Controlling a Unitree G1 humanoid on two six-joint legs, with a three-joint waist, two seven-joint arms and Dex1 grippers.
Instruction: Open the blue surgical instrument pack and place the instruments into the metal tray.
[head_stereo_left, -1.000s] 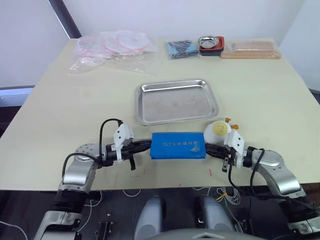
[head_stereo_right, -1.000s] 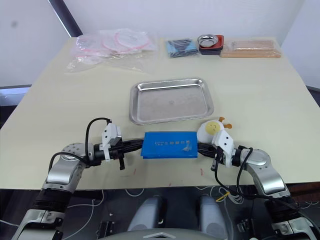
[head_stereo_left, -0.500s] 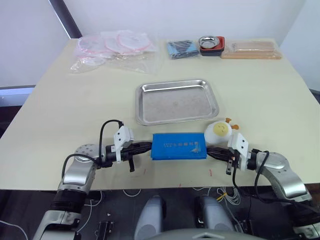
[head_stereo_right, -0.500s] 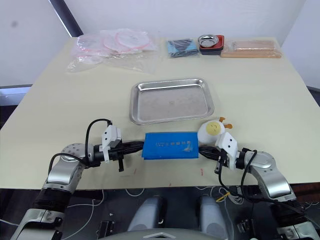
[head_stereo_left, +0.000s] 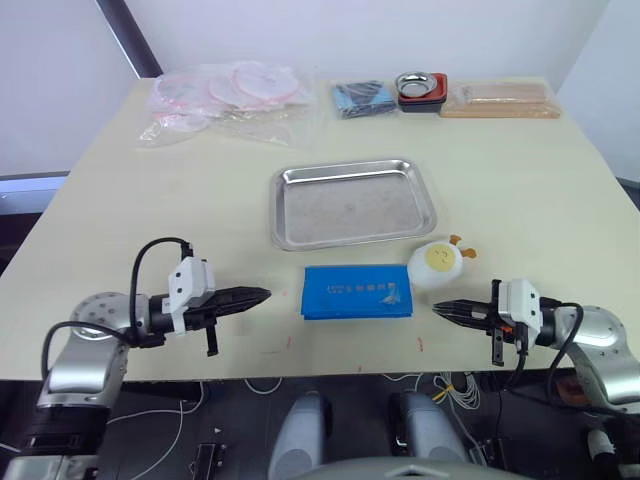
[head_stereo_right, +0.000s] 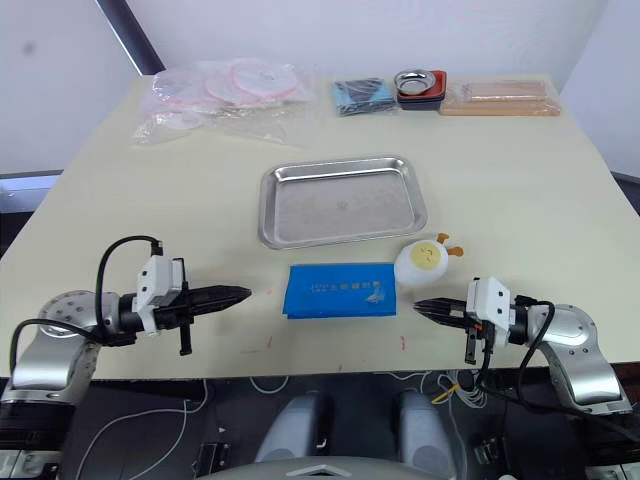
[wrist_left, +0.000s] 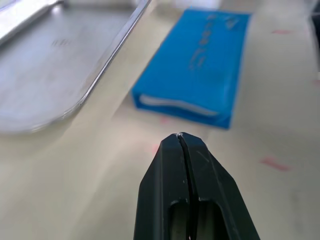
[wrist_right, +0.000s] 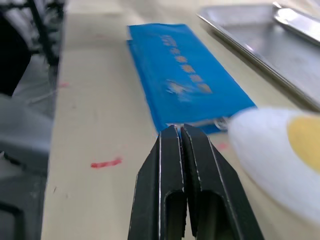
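I saw the blue surgical instrument pack (head_stereo_left: 357, 291) lying closed on the counter (head_stereo_left: 140, 220), just in front of the metal tray (head_stereo_left: 353, 203). My left gripper (head_stereo_left: 262, 295) and right gripper (head_stereo_left: 440, 307) sat apart from it on either side, both jaws clenched on nothing.

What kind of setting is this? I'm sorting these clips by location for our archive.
Probably a lab or training mock-up of a surgical prep station: a plain table holds a blue surgical instrument pack, a metal tray and bagged tubing.
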